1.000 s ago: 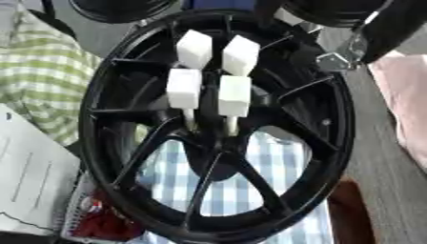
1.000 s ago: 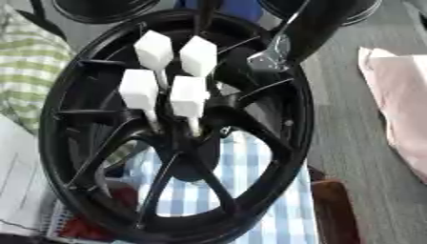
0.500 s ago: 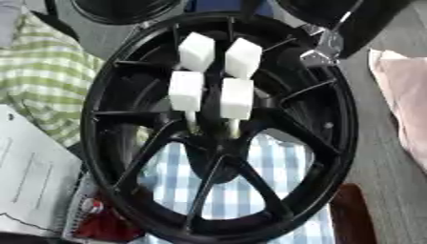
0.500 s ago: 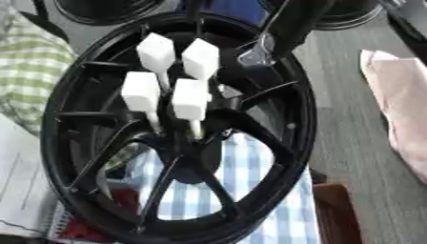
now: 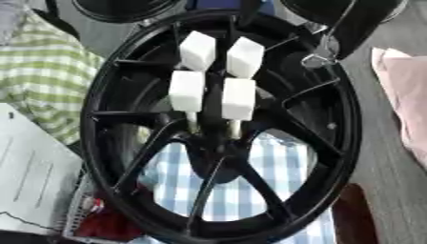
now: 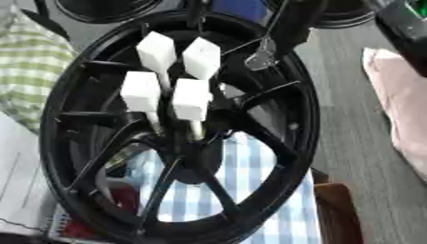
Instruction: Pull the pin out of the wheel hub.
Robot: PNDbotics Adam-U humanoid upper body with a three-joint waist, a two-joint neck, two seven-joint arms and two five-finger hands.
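Note:
A black spoked wheel hub (image 5: pixel 108 143) fills the middle of both views, lying on a checked cloth. Four pins with white block heads stand in its centre: two at the back (image 5: pixel 198 50) (image 5: pixel 244 57) and two in front (image 5: pixel 186 90) (image 5: pixel 238 98). Their thin shafts go down into the hub centre (image 5: pixel 213 138). My right hand (image 6: pixel 289 24) comes in dark from the top right, over the hub's far right rim, with a silver part (image 6: pixel 259 59) hanging below it. It is right of the back pins and touches none of them. My left hand shows in neither view.
A blue-and-white checked cloth (image 5: pixel 275 157) lies under the hub, with a green checked cloth (image 5: pixel 42 81) and white paper (image 5: pixel 29 176) at the left. A pink cloth (image 5: pixel 404 95) lies at the right, a red thing (image 5: pixel 104 221) bottom left, a brown thing (image 6: pixel 338 214) bottom right. More black wheels (image 5: pixel 125 7) stand behind.
My right arm has shifted a little to the left and down over the hub's far right rim. The four pins stand as before.

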